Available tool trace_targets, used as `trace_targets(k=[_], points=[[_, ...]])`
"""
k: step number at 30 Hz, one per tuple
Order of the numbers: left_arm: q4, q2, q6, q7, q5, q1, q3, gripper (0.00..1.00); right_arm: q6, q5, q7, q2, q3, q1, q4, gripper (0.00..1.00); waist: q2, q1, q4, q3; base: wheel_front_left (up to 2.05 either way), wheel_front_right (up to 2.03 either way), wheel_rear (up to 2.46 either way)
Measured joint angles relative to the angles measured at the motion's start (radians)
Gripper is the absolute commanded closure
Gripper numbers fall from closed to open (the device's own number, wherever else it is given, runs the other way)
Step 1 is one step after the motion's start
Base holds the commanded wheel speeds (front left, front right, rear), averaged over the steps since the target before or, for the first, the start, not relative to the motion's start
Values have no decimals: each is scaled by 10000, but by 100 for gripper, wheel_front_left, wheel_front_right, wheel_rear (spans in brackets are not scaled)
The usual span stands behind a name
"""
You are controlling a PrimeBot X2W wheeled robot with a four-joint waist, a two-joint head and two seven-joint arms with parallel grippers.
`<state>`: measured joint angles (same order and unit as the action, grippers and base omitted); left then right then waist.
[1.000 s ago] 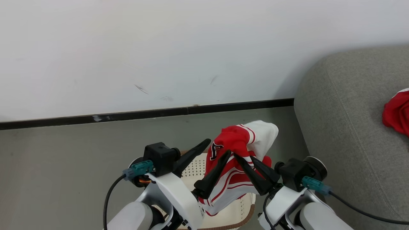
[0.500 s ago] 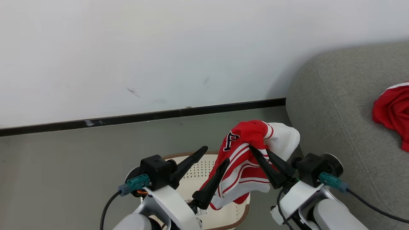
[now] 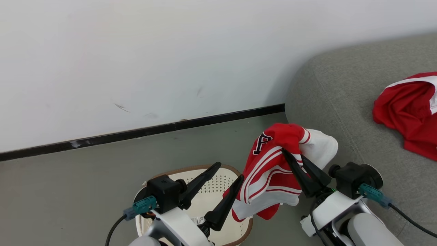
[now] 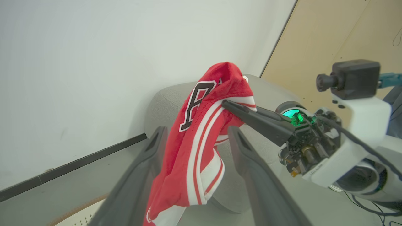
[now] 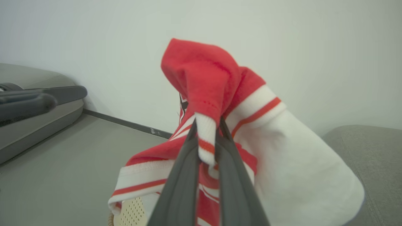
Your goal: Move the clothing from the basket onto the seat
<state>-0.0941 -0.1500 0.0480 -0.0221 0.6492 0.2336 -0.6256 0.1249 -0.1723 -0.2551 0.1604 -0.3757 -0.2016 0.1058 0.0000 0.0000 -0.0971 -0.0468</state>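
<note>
Domestic-style room. Evidence: grey sofa (image 3: 341, 102), laundry basket (image 3: 218, 182) on smooth grey floor (image 3: 85, 177), bare white wall (image 3: 136, 51), black skirting board (image 3: 136, 132).

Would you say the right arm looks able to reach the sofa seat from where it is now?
Probably yes. The right gripper, shut on the red garment, sits just beside the seat, with nothing between them; the other garment lies farther along, leaving its near edge bare.
</note>
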Motion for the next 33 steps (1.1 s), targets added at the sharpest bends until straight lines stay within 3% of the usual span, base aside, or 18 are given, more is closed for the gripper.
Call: trace_targets(k=[17, 33], points=[[199, -71, 86, 479, 2, -458, 21, 0, 0, 77, 0, 82, 1068, 566, -314, 100, 0, 0, -1256, 161, 0, 0, 0], [217, -65, 90, 779, 17, -716, 27, 0, 0, 6, 0, 138, 1175, 810, -389, 100, 1, 0, -2272, 378, 0, 0, 0]])
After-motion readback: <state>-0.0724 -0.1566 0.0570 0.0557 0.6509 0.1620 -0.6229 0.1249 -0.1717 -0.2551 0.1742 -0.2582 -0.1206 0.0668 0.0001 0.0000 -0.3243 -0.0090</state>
